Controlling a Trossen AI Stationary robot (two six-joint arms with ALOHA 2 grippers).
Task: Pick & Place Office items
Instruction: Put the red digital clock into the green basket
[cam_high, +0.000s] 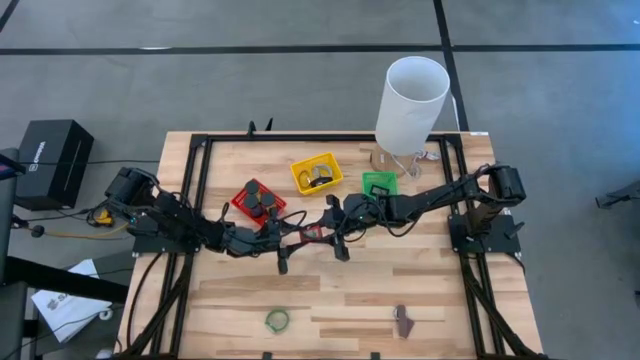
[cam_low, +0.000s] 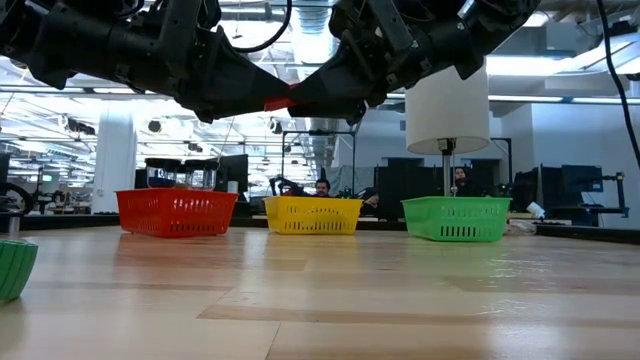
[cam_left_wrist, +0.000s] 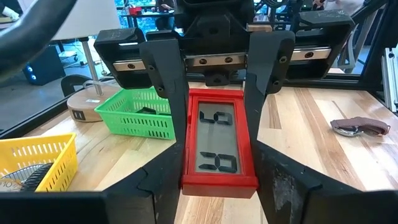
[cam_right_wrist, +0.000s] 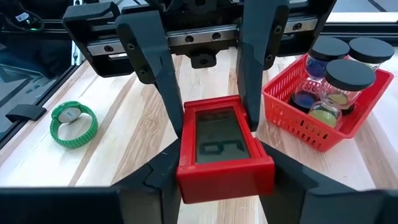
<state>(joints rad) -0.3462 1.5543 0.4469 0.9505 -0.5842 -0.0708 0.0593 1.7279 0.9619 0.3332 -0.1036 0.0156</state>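
A red block (cam_left_wrist: 217, 143) with a grey display hangs in the air over the table's middle, and both grippers are shut on it from opposite ends. My left gripper (cam_left_wrist: 219, 182) comes from the table's left and my right gripper (cam_right_wrist: 225, 175) from the right. They meet in front of the yellow bin in the high view. In the low view the block (cam_low: 278, 102) shows as a red sliver between the dark fingers. A green ring (cam_high: 277, 320) and a brown clip (cam_high: 402, 318) lie flat near the table's front edge. My left gripper pinches the block's two long sides (cam_left_wrist: 186, 175) between its fingers at the block's left end. The fingers come about level from the table's left and run along the block. The block is clear of the table, display up. My right gripper pinches the same two long sides (cam_right_wrist: 184, 167) at the block's right end. Its fingers come from the table's right, slanting slightly down, and run along the block. Its tips stand close to the left gripper's fingers (cam_right_wrist: 155, 68).
The red bin holds black-lidded jars (cam_right_wrist: 348, 74). A yellow bin (cam_high: 316, 173) and a green bin (cam_high: 379, 184) stand along the far side. A tall white cylinder (cam_high: 410, 100) on a stand rises at the far right. The table's near half is mostly bare wood.
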